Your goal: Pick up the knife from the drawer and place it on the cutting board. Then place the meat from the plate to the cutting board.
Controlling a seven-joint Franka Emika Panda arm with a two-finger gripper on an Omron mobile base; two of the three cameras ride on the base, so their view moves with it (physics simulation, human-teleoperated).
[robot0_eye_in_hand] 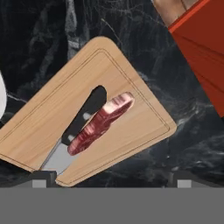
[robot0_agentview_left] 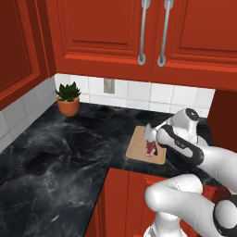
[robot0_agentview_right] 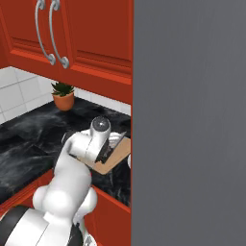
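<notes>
In the hand view the light tan cutting board [robot0_eye_in_hand: 118, 78] lies slanted on the black marble counter. On it rests the knife [robot0_eye_in_hand: 81, 120], black handle toward the board's middle and silver blade toward its near corner. The reddish-pink meat [robot0_eye_in_hand: 101, 123] lies on the board, leaning across the knife. My gripper [robot0_eye_in_hand: 113, 179] hovers above the board's near edge, open, with nothing between its fingertips [robot0_eye_in_hand: 43, 178]. A sliver of the white plate [robot0_eye_in_hand: 1, 98] shows at the left edge. From the left base view, the gripper [robot0_agentview_left: 150, 134] hangs just over the board [robot0_agentview_left: 137, 149] and meat [robot0_agentview_left: 150, 149].
A corner of the red drawer [robot0_eye_in_hand: 199, 48] juts into the hand view's upper right, beside the board. A potted plant [robot0_agentview_left: 68, 98] stands at the back left of the counter. Red wall cabinets [robot0_agentview_left: 139, 28] hang overhead. A grey panel [robot0_agentview_right: 190, 120] covers the right half of the right base view.
</notes>
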